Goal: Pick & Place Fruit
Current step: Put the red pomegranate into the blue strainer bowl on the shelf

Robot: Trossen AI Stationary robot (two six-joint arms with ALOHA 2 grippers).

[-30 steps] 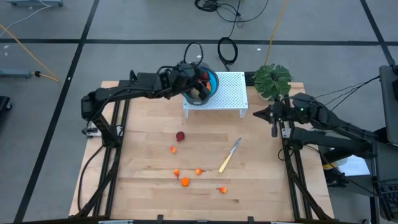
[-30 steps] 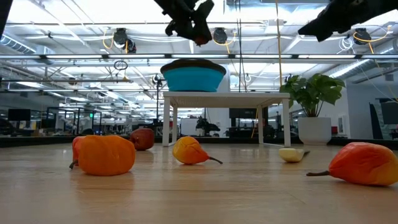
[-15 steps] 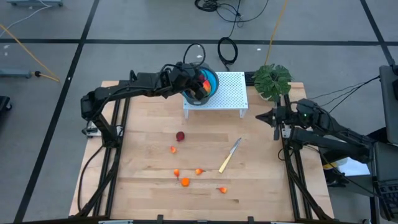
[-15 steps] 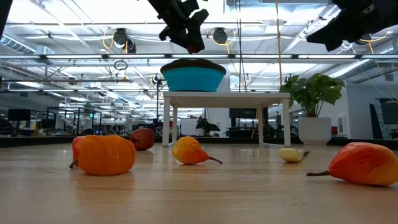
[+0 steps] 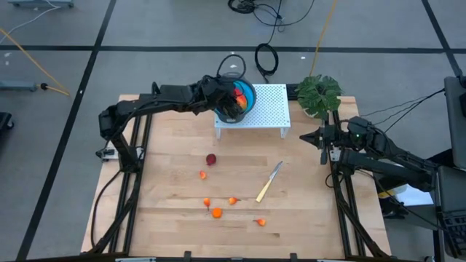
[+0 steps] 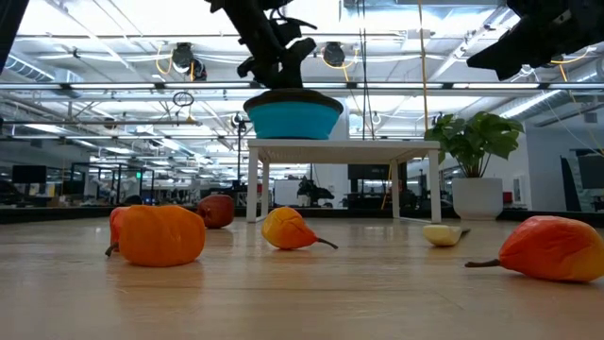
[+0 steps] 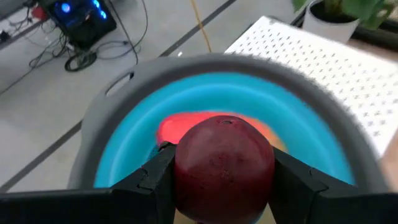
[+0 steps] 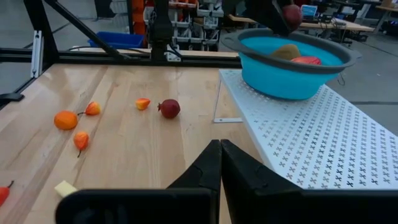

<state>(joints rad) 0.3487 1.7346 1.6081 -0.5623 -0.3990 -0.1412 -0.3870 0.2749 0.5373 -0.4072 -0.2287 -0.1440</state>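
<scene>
1. Left pincer over the blue bowl, clamped on a dark red round fruit; fruit gripped on both sides, suspended just above the bowl's hollow, not yet released.
2. Bowl on the white perforated stand at the far edge of the tabletop.
3. Already in the bowl: one red-orange piece below the held fruit, plus a brownish piece beside it in the right wrist view. Exact count inside: cannot tell.
4. Remaining on the tabletop: a second dark red round fruit and a scatter of small orange pieces nearer the front edge, about five in the high view.
5. Judgement: task roughly midway; current placement close to finishing, several pickups left.
6. Right pincer fully closed, holding nothing, parked at the right side of the tabletop, well apart from the fruit.
7. Yellow-handled knife lying diagonally between the stand and the orange pieces; not a task item, near the front-right pieces, possible nuisance on approach.
8. Potted plant just beside the stand's right end, clear of the bowl.
</scene>
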